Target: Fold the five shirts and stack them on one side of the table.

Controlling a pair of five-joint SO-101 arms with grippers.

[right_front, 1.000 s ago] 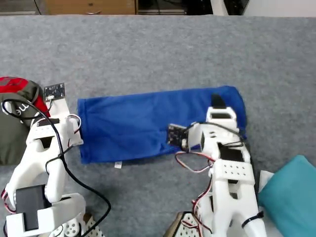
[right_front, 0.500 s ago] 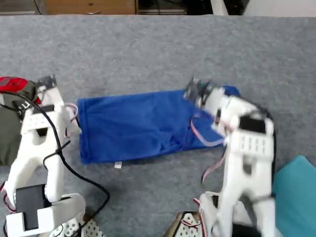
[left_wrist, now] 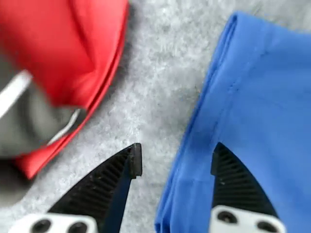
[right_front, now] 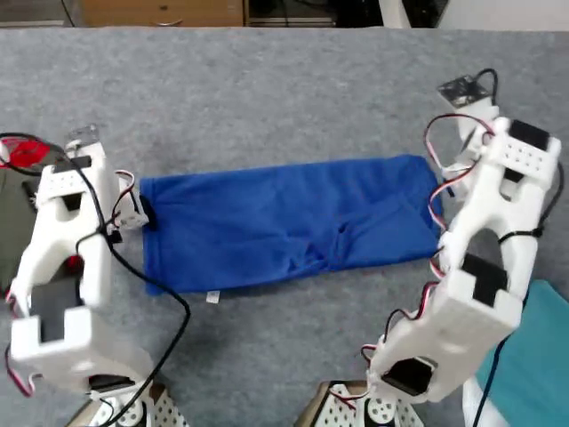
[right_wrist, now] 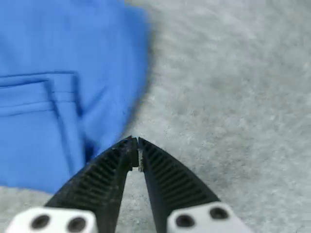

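Closed on nothing, the right gripper (right_wrist: pixel 135 146) is hanging beside one end of the flat blue shirt (right_front: pixel 284 222) mid-table after leaving its middle, and the open left gripper (left_wrist: pixel 176 158) is waiting at the other end, probably readying another fold.

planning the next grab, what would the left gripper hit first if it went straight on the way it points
Most likely the edge of the blue shirt: the left gripper is open, one jaw over the shirt, the other over the grey table. Depth is unclear.
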